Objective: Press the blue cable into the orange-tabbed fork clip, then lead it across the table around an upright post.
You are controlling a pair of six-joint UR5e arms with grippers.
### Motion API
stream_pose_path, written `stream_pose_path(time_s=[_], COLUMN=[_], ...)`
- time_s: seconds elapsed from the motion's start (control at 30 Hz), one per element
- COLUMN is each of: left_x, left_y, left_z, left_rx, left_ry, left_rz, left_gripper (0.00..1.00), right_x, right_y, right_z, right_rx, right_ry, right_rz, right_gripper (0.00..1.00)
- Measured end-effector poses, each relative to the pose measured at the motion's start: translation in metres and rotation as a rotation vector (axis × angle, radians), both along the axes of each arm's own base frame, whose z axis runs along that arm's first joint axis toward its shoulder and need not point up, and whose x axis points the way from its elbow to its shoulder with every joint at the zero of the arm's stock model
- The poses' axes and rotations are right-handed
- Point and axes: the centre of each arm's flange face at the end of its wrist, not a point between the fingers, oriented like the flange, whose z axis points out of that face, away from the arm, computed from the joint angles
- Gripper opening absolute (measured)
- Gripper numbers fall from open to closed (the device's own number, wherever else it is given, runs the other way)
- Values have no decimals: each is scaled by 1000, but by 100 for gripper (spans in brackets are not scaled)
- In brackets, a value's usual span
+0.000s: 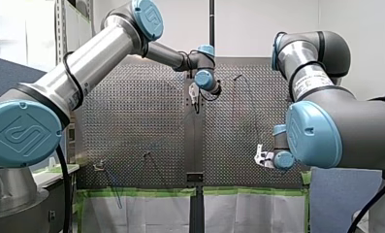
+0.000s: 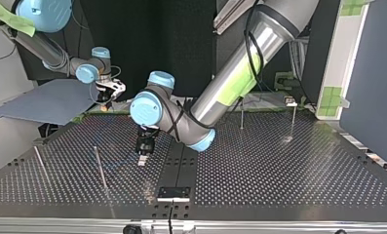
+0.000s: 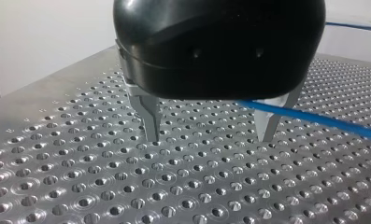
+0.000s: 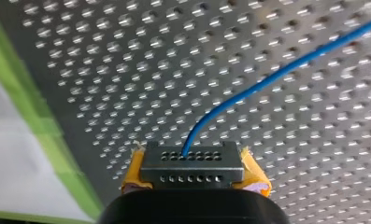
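In the right wrist view my right gripper (image 4: 192,184) has its yellow pads (image 4: 255,177) shut on a dark connector block (image 4: 192,163), and the blue cable (image 4: 276,74) runs out of that block over the perforated table. My left gripper (image 3: 211,133) stands with its metal fingers (image 3: 150,119) open and the tips close to the table. The blue cable (image 3: 314,119) passes by one of those fingers and slants away to the side. A small fork clip (image 2: 289,101) stands at the top view's far right, away from both grippers. In that view my left gripper (image 2: 143,152) hangs near the table's middle.
Thin upright posts stand on the perforated table (image 2: 279,170): two at the top view's left (image 2: 101,168) (image 2: 40,163) and two right of its middle. A dark strip with a bracket (image 2: 173,192) runs down the table's middle. Green tape lines the table's edge (image 1: 141,191).
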Motion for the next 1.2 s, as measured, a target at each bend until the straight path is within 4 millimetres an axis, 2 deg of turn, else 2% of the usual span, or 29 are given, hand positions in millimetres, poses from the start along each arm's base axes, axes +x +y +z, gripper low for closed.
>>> stream_pose_path(time_s=[0.4,0.67,0.97,1.2], left_x=[1,2,2,2], left_y=[1,2,3,3], left_z=[0,0,0,0], left_rx=[0,-1,-1,-1], left_ry=[-1,-2,-2,0], left_rz=[4,18,20,22], left_gripper=[99,99,99,99], right_x=[-16,-37,-57,-64], right_y=[14,20,16,11], right_z=[-68,-106,-118,-125], right_rx=[50,70,60,52], right_ry=[15,17,9,-3], right_rz=[-44,-78,-110,-118], right_gripper=[0,0,0,0])
